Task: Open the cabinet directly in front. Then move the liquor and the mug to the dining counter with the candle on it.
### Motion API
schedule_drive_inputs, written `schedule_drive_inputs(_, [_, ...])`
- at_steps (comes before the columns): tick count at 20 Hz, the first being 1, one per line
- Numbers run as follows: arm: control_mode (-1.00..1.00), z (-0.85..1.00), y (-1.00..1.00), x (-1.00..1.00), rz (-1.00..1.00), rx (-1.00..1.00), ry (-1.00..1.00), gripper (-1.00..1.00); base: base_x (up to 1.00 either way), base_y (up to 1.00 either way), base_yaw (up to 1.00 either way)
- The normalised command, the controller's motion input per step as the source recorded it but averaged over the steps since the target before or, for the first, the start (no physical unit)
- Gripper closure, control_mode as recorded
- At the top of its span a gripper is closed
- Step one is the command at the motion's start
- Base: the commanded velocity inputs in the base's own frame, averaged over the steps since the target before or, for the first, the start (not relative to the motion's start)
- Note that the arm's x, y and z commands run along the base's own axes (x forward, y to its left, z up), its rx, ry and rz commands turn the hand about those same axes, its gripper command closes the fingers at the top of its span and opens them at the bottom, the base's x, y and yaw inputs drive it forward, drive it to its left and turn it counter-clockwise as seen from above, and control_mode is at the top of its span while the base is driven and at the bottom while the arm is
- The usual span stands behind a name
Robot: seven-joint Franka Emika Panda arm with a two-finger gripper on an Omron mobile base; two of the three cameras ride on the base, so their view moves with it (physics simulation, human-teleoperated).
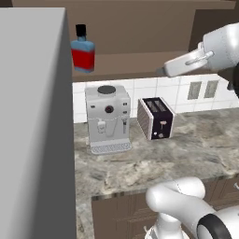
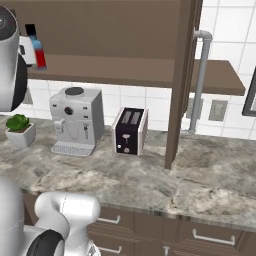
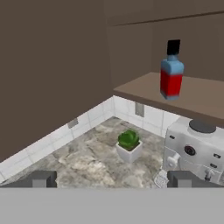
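Even, soft, slightly blurry rendered light

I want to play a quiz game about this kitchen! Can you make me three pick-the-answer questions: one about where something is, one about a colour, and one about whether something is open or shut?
1. Where is the liquor?
A on the cabinet shelf
B on the counter
C in the gripper

2. What colour is its label?
A green
B red
C yellow

3. How is the gripper?
A shut on the toaster
B shut
C open

Answers: 1 A, it stands on the brown shelf above the coffee machine. 2 B, a red band wraps the blue glass. 3 C, its tips stand wide apart, holding nothing.
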Motion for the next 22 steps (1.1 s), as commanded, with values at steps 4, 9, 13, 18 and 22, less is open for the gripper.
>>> schedule_drive_inputs(4, [-1.00, -0.11, 0.00, 0.56, 0.00, -0.01, 0.00, -1.00, 0.00, 0.00, 0.00])
schedule_drive_inputs(9, [-1.00, -0.01, 0.23, 0.47, 0.00, -0.01, 0.00, -1.00, 0.00, 0.00, 0.00])
schedule_drive_inputs(13, [-1.00, 0.00, 0.46, 0.25, 0.00, -0.01, 0.00, -1.00, 0.00, 0.00, 0.00])
schedule_drive_inputs(18, [-1.00, 0.00, 0.29, 0.45, 0.00, -0.02, 0.00, -1.00, 0.00, 0.00, 0.00])
schedule_drive_inputs(22, [-1.00, 0.00, 0.00, 0.34, 0.00, 0.00, 0.00, -1.00, 0.00, 0.00, 0.00])
